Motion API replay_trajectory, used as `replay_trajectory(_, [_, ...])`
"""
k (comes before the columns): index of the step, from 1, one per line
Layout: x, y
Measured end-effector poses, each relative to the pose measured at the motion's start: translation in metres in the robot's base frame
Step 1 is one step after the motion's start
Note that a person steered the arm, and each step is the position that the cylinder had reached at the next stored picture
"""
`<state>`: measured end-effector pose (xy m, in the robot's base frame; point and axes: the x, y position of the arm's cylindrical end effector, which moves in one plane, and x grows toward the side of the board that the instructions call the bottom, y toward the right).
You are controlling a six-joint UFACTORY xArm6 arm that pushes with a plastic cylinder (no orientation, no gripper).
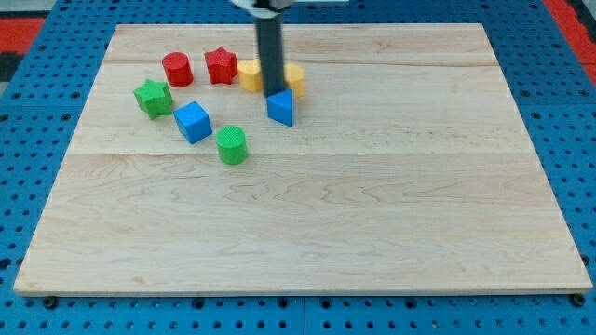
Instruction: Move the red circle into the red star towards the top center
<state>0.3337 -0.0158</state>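
Eight coloured blocks lie on one wooden tabletop [372, 233], all grouped in its far left part.

Red, two: one circle [177, 69] and one star [221, 66].

Green, two: one star [153, 97] and one cylinder [232, 145].

Blue, two: one cube [193, 122] and one triangular block [281, 108].

Yellow, two: one block [249, 74] left of the rod and one block [295, 77] right of it; both are partly hidden and their shapes cannot be made out.

One dark rod [270, 51] stands among the blocks.
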Motion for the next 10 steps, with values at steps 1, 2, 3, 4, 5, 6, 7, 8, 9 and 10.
replay_trajectory(1, [-0.041,0.050])
replay_trajectory(2, [-0.027,0.025])
replay_trajectory(3, [-0.021,-0.035])
replay_trajectory(4, [-0.007,-0.049])
replay_trajectory(5, [-0.007,-0.064])
replay_trajectory(6, [-0.003,-0.120])
replay_trajectory(7, [-0.002,-0.147])
replay_trajectory(8, [-0.010,-0.160])
replay_trajectory(9, [-0.023,-0.196])
replay_trajectory(10, [-0.029,-0.216])
